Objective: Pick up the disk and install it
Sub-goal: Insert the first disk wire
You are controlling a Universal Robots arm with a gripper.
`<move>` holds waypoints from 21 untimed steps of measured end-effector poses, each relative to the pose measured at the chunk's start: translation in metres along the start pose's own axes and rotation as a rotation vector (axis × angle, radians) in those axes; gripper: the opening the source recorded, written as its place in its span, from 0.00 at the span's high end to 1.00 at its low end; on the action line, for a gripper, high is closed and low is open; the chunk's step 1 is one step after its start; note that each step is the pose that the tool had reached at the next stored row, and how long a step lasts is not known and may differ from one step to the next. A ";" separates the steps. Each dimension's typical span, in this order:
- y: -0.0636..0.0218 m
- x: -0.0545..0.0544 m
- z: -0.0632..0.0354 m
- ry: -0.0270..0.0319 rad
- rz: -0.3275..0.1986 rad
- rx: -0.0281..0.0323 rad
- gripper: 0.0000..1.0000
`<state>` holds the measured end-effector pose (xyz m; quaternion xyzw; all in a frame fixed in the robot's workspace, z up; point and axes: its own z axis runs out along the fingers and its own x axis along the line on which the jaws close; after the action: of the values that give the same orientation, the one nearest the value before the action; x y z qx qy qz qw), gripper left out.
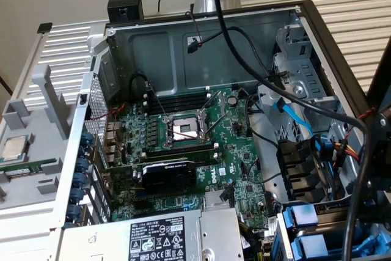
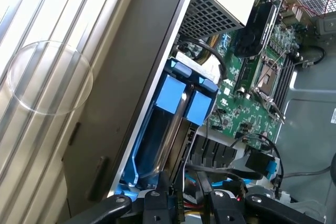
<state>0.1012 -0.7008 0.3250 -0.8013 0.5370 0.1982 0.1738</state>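
The disk stands on edge in the drive bay at the corner of the case. Its silver flank and blue frame run straight out ahead of the fingers, with blue tabs at the far end. As I read it, the gripper is clenched part-way on the disk's near end. The case wall lies just beside the disk on one flank, and the motherboard sits well off on the other. Loose cables cross close by the fingers. To seat it well, I judge the grip should be square to the bay, the push straight along the frame and gentle, and the cables clear of the slot.
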 end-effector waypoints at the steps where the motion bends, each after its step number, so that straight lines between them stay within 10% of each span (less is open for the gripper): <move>1: 0.0000 0.000 0.0002 -0.0002 0.000 -0.0003 0.67; 21: -0.0026 0.003 -0.0007 -0.0128 0.012 -0.0211 0.67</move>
<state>0.1047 -0.7026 0.3242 -0.7987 0.5383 0.2100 0.1677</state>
